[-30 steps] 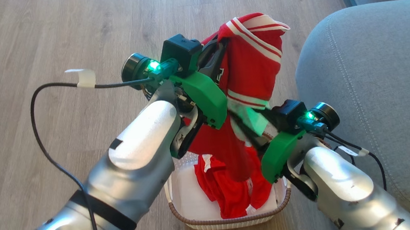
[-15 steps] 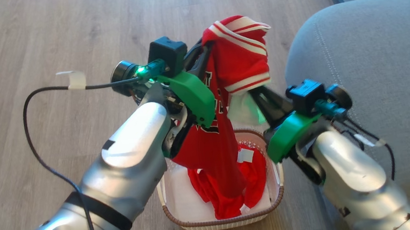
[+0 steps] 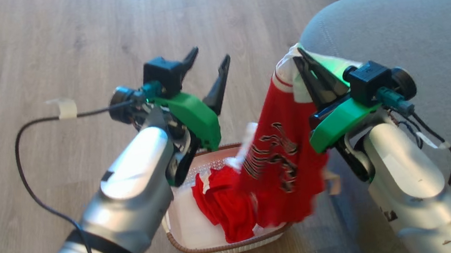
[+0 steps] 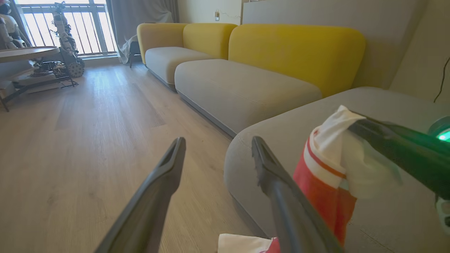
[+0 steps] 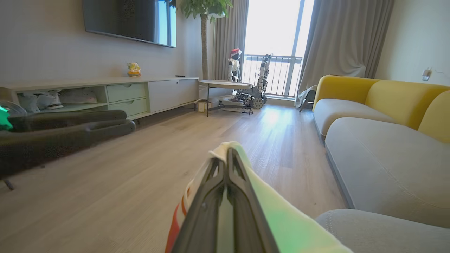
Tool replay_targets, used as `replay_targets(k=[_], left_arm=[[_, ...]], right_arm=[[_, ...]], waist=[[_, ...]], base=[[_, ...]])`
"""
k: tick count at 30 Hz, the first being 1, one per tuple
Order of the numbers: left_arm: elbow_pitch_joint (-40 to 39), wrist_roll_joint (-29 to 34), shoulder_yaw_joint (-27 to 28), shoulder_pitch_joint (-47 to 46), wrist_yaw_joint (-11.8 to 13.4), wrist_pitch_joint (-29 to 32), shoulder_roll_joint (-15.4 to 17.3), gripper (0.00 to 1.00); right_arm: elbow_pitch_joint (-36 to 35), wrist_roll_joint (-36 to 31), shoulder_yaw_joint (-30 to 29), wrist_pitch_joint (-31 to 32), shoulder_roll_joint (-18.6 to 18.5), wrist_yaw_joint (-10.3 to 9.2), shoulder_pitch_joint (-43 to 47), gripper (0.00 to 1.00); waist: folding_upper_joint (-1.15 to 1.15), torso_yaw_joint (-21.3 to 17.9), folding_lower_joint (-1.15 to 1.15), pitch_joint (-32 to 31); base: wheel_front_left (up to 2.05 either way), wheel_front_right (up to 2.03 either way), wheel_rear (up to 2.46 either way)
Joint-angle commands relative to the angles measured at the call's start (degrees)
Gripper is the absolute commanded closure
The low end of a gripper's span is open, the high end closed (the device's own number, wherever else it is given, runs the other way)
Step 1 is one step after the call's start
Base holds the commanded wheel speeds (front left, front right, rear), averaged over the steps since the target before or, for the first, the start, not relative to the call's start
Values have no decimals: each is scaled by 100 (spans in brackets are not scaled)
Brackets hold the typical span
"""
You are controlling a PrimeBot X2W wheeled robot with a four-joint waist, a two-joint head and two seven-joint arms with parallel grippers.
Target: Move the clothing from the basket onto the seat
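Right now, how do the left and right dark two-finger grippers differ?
The left gripper is open and empty; the right gripper is shut on the white-trimmed edge of the red lettered jersey. The left gripper is over the pale wooden floor; the right gripper is by the edge of the large grey fabric seat. Both sit on green mounts, fingers pointing away from the robot.

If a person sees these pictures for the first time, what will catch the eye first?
First comes the red jersey, which hangs from the right claw; the claw is shut on its white-striped edge, just beside the grey seat. Below it, more red clothing lies in the white basket. The left claw stands open and empty above the wooden floor.
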Motion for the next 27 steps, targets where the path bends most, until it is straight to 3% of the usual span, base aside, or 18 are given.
replay_targets(k=[1,8,14,27], left_arm=[[-189,60,230,-139,-32,-71,128,0],[-540,375,441,340,-156,-71,196,0],[-981,689,625,843,-223,-72,267,0],[-1566,1062,852,1360,-308,-72,367,0]], right_arm=[[-239,-65,20,-38,73,-1,-313,100],[-317,-421,-272,-38,73,-1,-469,100],[-272,-670,-350,-38,47,-1,-778,100],[-332,-593,-311,-38,-192,-1,-1279,100]], waist=[[0,-77,0,3],[0,-493,0,38],[0,-1074,0,134],[0,-2170,0,461]], base=[[0,0,0],[0,0,0],[0,0,0],[0,0,0]])
